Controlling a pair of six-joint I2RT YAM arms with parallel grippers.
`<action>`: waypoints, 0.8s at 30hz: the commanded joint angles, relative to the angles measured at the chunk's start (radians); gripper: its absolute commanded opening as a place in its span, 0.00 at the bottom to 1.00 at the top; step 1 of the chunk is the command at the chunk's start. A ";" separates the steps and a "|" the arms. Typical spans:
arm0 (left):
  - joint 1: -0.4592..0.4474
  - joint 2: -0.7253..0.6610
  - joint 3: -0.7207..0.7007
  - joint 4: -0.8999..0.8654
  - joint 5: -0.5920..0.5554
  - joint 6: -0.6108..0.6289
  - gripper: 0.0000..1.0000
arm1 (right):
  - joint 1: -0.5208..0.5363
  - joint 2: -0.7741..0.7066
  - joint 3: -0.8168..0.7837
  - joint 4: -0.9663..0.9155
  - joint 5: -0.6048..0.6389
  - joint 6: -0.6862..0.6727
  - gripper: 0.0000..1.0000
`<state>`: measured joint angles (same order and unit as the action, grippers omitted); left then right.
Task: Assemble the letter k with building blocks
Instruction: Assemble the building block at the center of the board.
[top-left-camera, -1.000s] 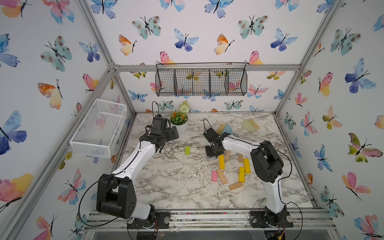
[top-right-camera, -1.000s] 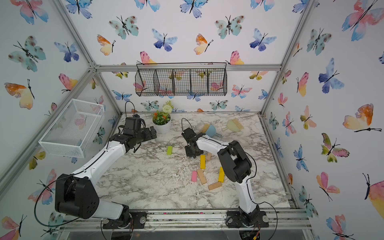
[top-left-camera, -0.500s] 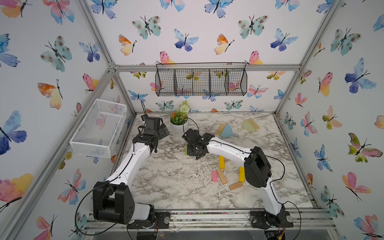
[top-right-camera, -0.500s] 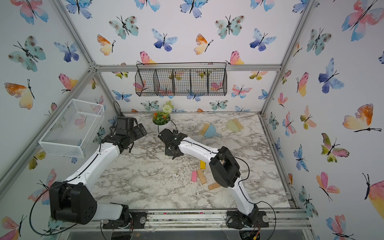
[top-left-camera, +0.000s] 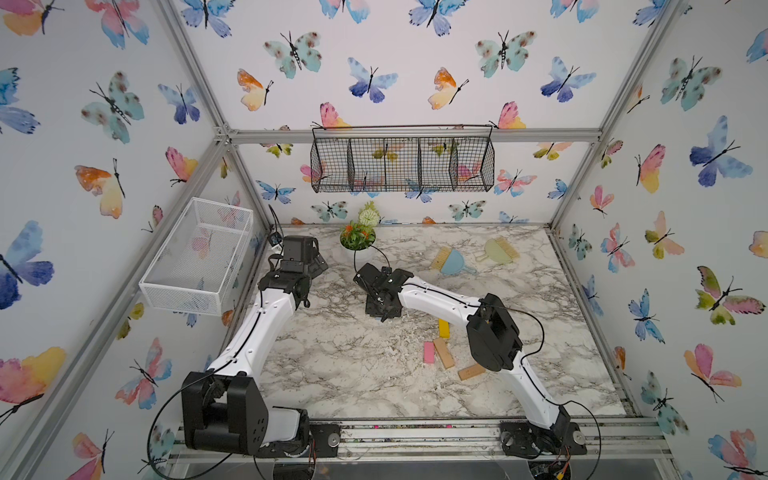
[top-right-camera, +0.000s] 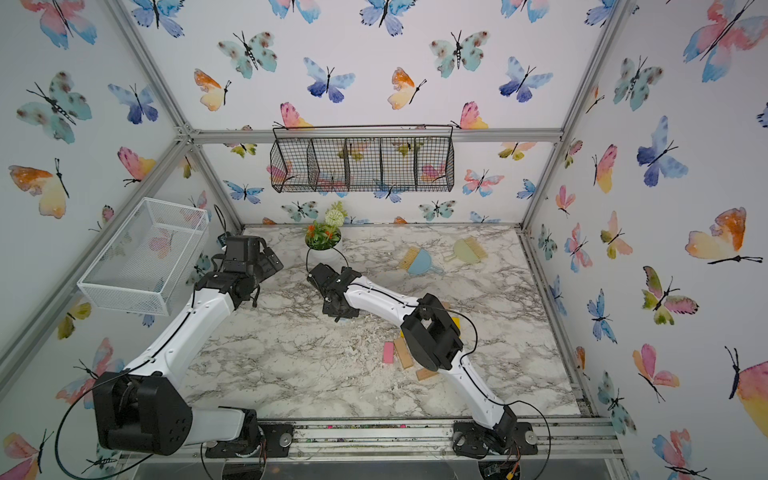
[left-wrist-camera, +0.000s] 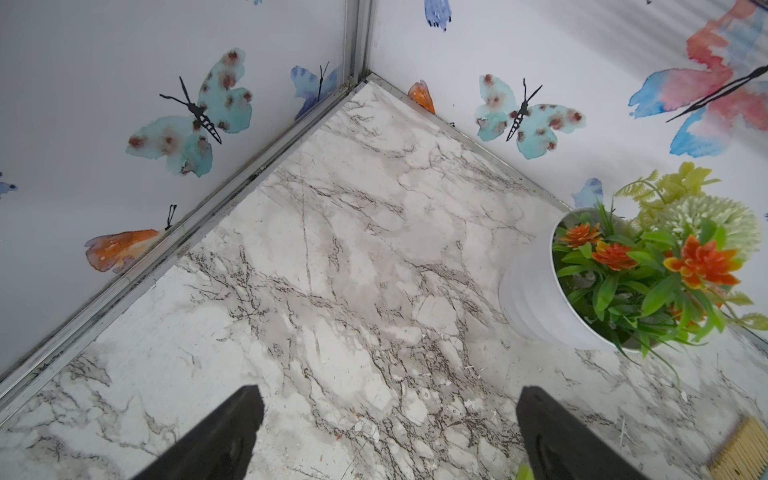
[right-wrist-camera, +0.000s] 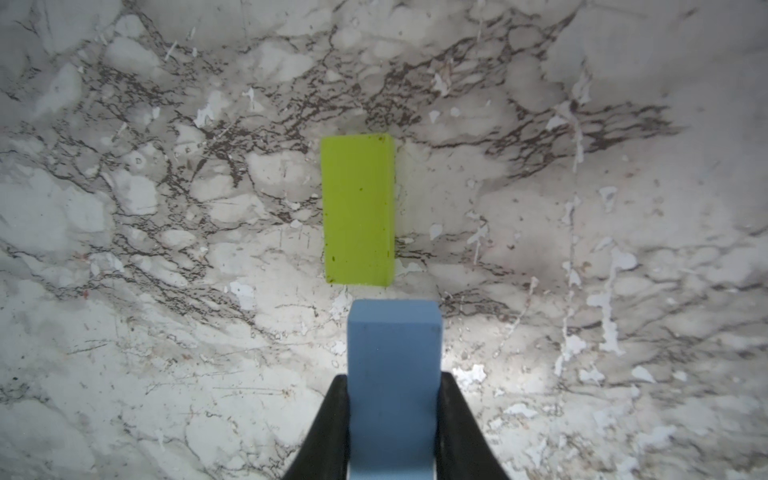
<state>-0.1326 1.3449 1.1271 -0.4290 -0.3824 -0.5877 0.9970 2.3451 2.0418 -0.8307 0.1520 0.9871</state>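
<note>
My right gripper (right-wrist-camera: 392, 380) is shut on a light-blue block (right-wrist-camera: 394, 374), which sticks out past its fingers just above the marble. Right ahead of it a lime-green block (right-wrist-camera: 358, 210) lies flat, a small gap apart. In both top views the right gripper (top-left-camera: 380, 309) (top-right-camera: 340, 311) hides these two blocks. My left gripper (left-wrist-camera: 390, 395) (top-left-camera: 309, 259) stands open and empty near the back left corner. A yellow block (top-left-camera: 444, 328), a pink block (top-left-camera: 429, 352) and two tan blocks (top-left-camera: 444, 353) (top-left-camera: 471, 372) lie by the right arm's elbow.
A white pot with a plant (top-left-camera: 357, 239) (left-wrist-camera: 540, 299) stands at the back between the arms. A blue brush (top-left-camera: 449, 262) and a green brush (top-left-camera: 498, 251) lie at the back right. A white wire basket (top-left-camera: 199, 257) hangs on the left wall, a black one (top-left-camera: 401, 160) on the back wall.
My right arm has swung left from the block pile to the lime-green block, carrying the light-blue block. My left arm has drawn back toward the back left corner, still open.
</note>
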 joint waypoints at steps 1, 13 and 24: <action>0.009 -0.030 -0.006 -0.025 -0.044 -0.021 0.98 | 0.014 0.035 0.026 -0.037 -0.016 0.023 0.01; 0.012 -0.028 -0.006 -0.026 -0.032 -0.022 0.98 | 0.031 0.095 0.083 -0.060 -0.022 0.021 0.01; 0.013 -0.020 -0.007 -0.027 -0.028 -0.024 0.98 | 0.031 0.133 0.091 -0.054 -0.011 0.009 0.01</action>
<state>-0.1261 1.3415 1.1271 -0.4320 -0.3962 -0.6071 1.0210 2.4447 2.1071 -0.8555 0.1310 1.0004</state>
